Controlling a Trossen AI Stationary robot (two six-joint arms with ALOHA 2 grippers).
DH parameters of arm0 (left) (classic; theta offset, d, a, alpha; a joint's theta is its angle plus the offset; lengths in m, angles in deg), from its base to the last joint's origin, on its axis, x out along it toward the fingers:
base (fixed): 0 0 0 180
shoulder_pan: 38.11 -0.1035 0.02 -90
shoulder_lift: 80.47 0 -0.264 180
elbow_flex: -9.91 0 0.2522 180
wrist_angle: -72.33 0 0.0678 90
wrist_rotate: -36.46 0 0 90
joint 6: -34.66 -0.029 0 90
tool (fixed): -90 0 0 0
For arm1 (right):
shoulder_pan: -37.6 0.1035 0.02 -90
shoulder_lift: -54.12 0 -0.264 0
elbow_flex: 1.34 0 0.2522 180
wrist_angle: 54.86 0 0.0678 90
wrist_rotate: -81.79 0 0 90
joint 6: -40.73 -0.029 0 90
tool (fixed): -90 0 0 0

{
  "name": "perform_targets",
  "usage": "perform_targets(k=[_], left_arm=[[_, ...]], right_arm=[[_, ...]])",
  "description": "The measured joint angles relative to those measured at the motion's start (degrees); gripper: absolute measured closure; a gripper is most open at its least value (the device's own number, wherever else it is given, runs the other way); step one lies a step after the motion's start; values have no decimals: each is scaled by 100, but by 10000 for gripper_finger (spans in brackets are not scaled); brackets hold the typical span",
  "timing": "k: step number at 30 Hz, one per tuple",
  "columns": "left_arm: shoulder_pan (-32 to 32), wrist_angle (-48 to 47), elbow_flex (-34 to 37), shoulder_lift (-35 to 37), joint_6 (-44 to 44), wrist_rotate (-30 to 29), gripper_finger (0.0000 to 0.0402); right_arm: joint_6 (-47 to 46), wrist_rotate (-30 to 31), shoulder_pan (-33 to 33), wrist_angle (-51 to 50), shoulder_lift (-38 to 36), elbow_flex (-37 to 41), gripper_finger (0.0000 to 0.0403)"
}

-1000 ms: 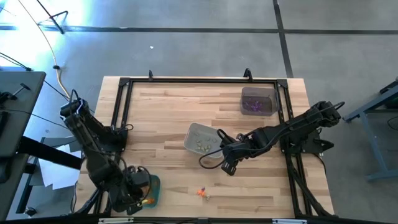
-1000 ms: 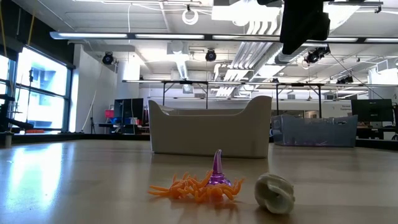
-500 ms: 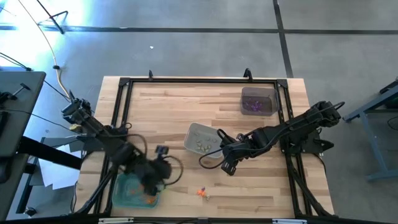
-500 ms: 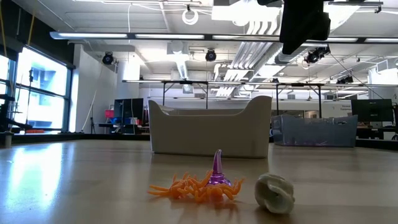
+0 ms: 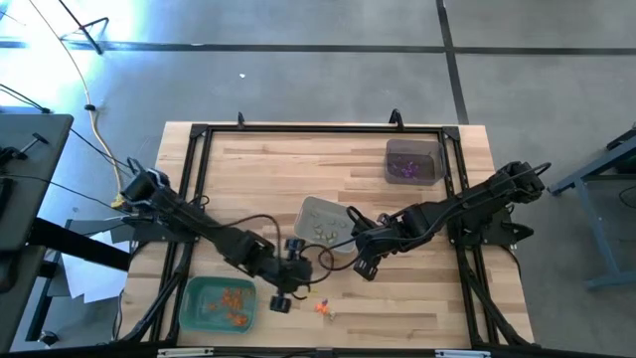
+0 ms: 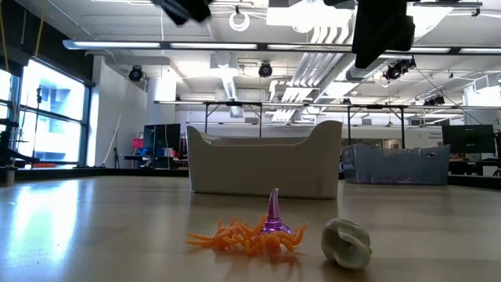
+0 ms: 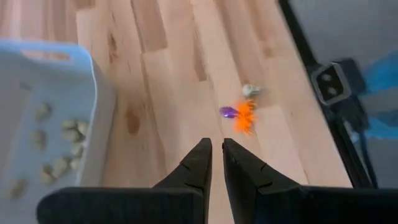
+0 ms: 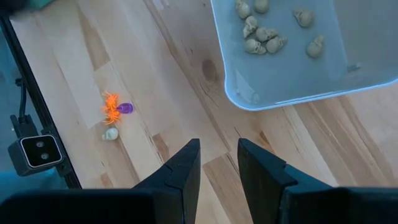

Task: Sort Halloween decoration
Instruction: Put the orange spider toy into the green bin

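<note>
Three trinkets are left loose on the table (image 5: 417, 308), bunched near its front edge: an orange spider (image 6: 235, 235), a purple cone-shaped piece (image 6: 273, 215) right beside it, and a pale skull-like piece (image 6: 345, 241) just beside them. The rest of the Halloween decoration has evidently been grouped by colour, which explains the three containers: orange pieces are seen in the green tray (image 5: 219, 305) at the front left, pale pieces in the grey tray (image 5: 320, 222) in the middle, and purple pieces in the dark tray (image 5: 412, 161) at the far right.

The left end effector (image 5: 283, 295) is stretched out well above the table between the green tray and the loose bunch, its fingers drawn almost together with nothing seen between them; in its wrist view the bunch lies just ahead of the fingertips, so an approach for a pick is judged likely. The right end effector (image 5: 364, 267) is held at the front corner of the grey tray, fingers partly apart and empty, probably kept there so that the pale piece can be reached next.
</note>
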Motion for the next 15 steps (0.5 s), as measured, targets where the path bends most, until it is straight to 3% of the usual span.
perform_targets(k=[10, 15], left_arm=[[-100, 832, 4, -1067, 1672, 337, 361], [-67, 1182, 7, -1376, 2398, 850, 337]], right_arm=[[246, -44, 7, -86, 0, 0, 302], [321, -58, 9, -345, 0, 0, 302]])
